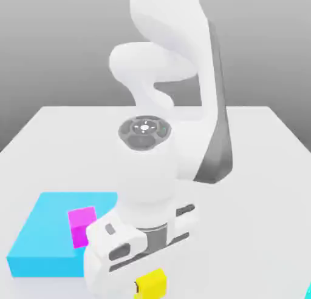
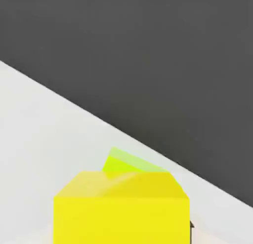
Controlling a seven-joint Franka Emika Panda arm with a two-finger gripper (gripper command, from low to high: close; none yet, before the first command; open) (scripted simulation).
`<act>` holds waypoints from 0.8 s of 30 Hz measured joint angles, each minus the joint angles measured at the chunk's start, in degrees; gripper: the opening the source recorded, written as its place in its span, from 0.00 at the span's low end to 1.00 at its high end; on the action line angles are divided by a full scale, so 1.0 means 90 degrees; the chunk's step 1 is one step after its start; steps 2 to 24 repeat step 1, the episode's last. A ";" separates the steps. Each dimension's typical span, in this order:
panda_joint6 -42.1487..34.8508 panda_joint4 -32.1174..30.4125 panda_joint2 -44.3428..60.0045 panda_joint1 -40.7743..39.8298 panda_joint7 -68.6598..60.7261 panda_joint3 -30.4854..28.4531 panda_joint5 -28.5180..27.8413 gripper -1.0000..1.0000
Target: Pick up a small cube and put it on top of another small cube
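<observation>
The small golden-yellow cube [image 2: 121, 208] sits very close under the hand camera. Another small cube, lime greenish-yellow [image 2: 123, 163], shows just a corner past the golden one, right against it. I cannot tell whether the golden cube rests on it. In the exterior view a yellow cube [image 1: 154, 284] sits at the lower end of my gripper [image 1: 143, 278], near the table's front edge. The white hand hides the cube's left side and whatever lies beneath it.
A magenta cube [image 1: 81, 226] stands on a flat cyan block [image 1: 42, 243] at the exterior view's left, close beside the hand. The white table [image 1: 267, 188] stretches back and to the exterior view's right. In the hand view the table edge [image 2: 148, 141] runs just beyond the cubes.
</observation>
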 joint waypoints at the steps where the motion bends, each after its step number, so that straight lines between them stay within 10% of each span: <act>1: 0.0000 0.0000 0.0000 0.0000 0.0000 0.0000 0.0000 1.00; 24: 0.0000 0.0000 0.0000 0.0000 0.0000 0.0000 0.0000 1.00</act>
